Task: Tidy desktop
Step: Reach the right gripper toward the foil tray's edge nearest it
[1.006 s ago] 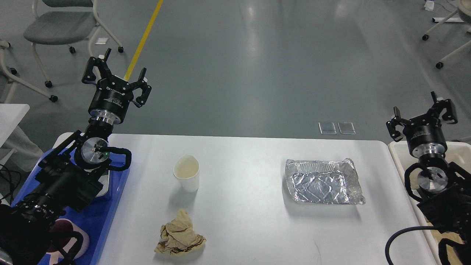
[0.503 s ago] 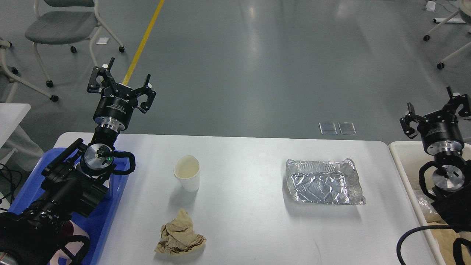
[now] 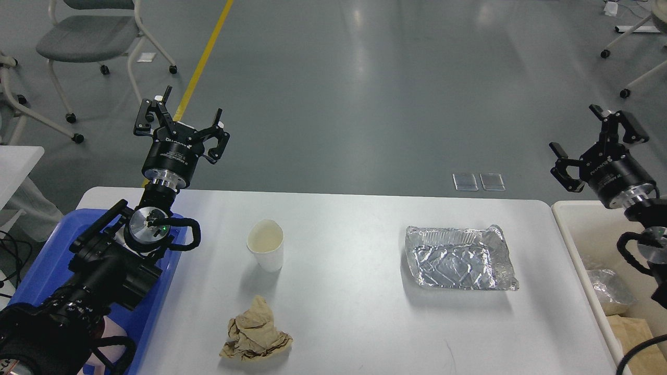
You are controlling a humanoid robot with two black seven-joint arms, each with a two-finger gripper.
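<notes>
The white desktop (image 3: 354,323) fills the lower middle of the head view. On it stand a white paper cup (image 3: 266,245), upright, a crumpled brown paper wad (image 3: 255,336) near the front, and a crumpled foil tray (image 3: 459,258) at the right. My left gripper (image 3: 182,121) is open and empty, raised above the desktop's far left corner. My right gripper (image 3: 591,139) is open and empty, raised beyond the far right corner, above the cream bin.
A blue plastic tray (image 3: 44,263) lies at the left under my left arm. A cream-coloured bin (image 3: 573,229) at the right holds foil and brown paper scraps. Chairs (image 3: 83,36) stand on the grey floor behind.
My left gripper has moved right and a little down. My right gripper moved right, then rose and turned back left, uncovering more of the bin. The things on the desktop have not moved.
</notes>
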